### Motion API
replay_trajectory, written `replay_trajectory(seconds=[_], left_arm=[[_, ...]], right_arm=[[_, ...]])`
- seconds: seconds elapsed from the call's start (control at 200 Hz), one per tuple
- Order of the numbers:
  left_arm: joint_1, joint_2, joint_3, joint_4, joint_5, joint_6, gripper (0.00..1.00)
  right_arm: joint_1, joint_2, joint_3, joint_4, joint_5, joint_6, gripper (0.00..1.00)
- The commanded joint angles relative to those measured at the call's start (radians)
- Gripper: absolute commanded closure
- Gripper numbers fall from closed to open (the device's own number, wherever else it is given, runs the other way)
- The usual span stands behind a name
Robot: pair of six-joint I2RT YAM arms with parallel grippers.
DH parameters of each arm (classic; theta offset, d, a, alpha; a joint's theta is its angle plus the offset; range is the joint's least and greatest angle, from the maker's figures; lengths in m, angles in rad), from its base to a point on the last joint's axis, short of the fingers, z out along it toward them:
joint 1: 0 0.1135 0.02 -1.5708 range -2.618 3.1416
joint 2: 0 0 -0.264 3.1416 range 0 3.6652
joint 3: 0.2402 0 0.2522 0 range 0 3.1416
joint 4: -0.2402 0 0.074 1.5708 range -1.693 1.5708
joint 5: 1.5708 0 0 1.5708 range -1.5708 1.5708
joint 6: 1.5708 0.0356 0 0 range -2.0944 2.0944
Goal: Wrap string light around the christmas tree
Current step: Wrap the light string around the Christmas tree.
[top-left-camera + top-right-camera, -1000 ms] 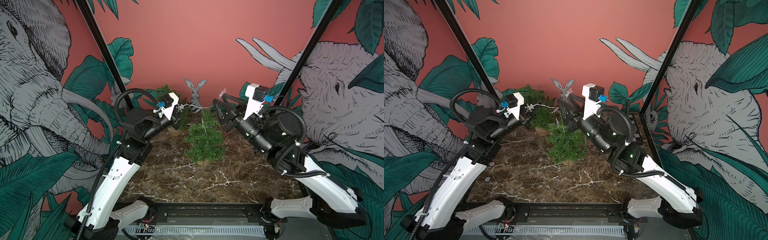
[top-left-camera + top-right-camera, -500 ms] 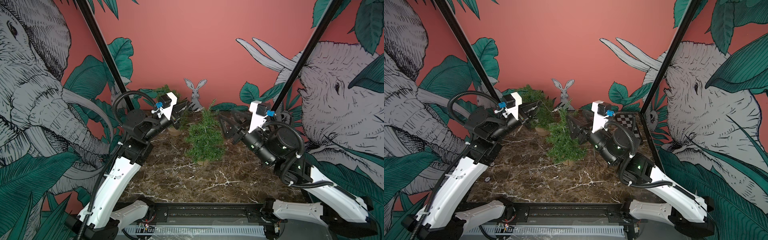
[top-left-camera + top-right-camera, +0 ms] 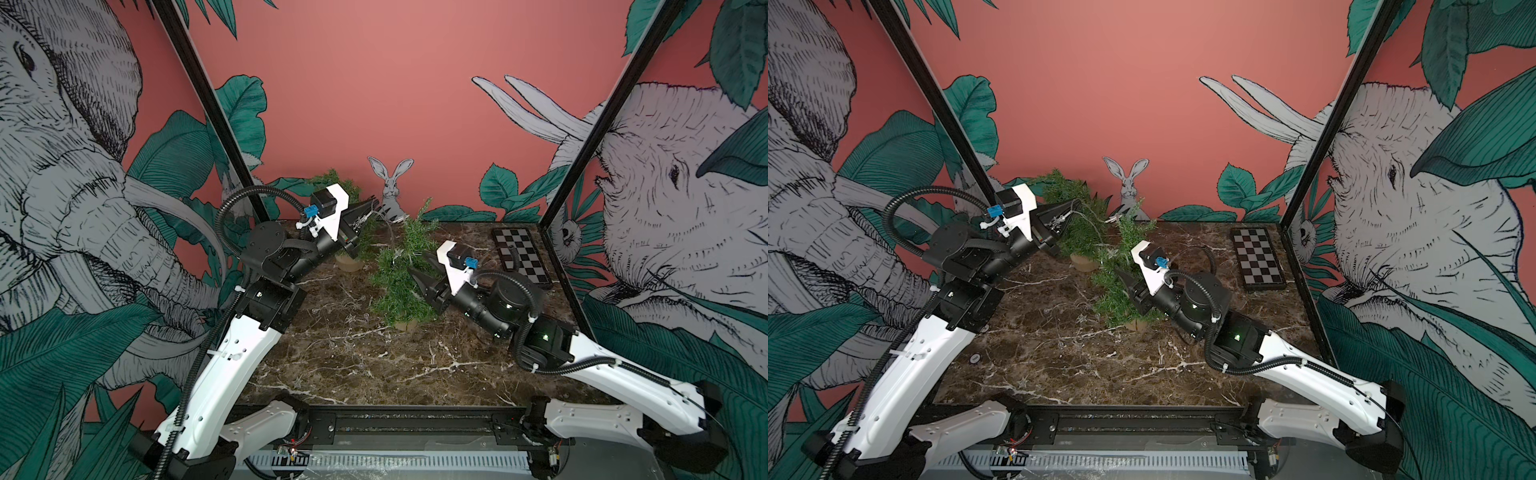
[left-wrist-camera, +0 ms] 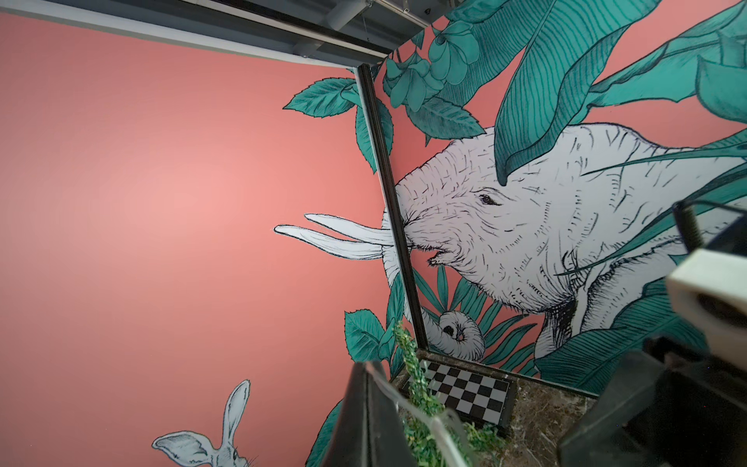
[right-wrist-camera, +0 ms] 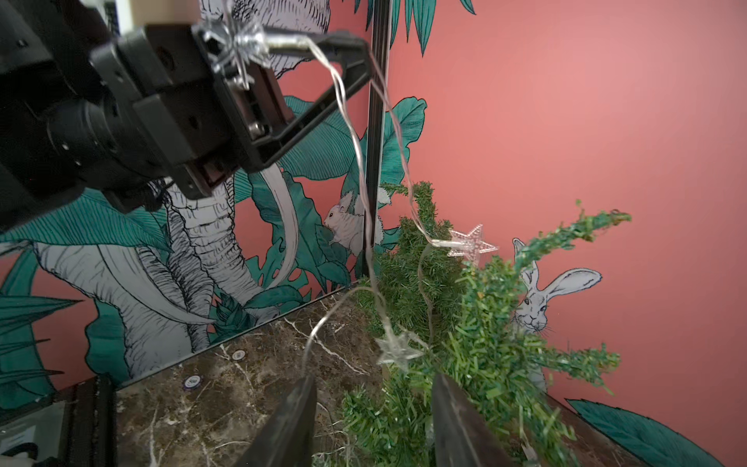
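Up by the far edge of the table [image 3: 353, 353], the left pincer [image 3: 372, 204] hangs raised over the back tree [image 3: 1077, 232]. Its jaws are together, clamped on the string light [image 5: 236, 40], with a clear ornament bunched against the fingers. From that grip two thin wire strands drop toward the tree [image 3: 399, 286], which stands near the middle of the table, leaning a little.

One strand carries a star [image 5: 471, 244] that sits level with the treetops, between the two trees as the right wrist view shows it. Another strand loops down to a lower star [image 5: 394, 351], which hangs against the foliage. More of the wire lies loose on the table in front of the tree, with small stars along it – faint in both top views.

The right pincer [image 5: 374, 378] is low, close against the tree's right side, jaws apart and pointing into the branches. Green needles show between and beyond its fingers. One wire strand comes down close to one finger, but I cannot tell whether it touches. Nothing is gripped there.

A chessboard [image 3: 521, 257] lies flat in the far right corner, well apart from both trees. A rabbit [image 3: 390, 187] is drawn on the wall behind the table.
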Motion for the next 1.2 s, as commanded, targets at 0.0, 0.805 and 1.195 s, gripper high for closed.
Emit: replay_trajectory(seconds=[0.0,0.805,1.195], left_arm=[[0.001,-0.02,0.009,0.048,0.037,-0.041,1.0],[-0.01,-0.037,0.014,0.06,0.034,-0.083,1.0],[-0.014,-0.047,0.025,0.041,-0.042,-0.046,1.0]], right_arm=[[0.003,0.016,0.016,0.11,0.008,-0.067,0.5],[0.004,0.265,0.017,0.344,-0.077,0.331,0.5],[0.006,0.239,-0.022,0.299,-0.09,0.364,1.0]])
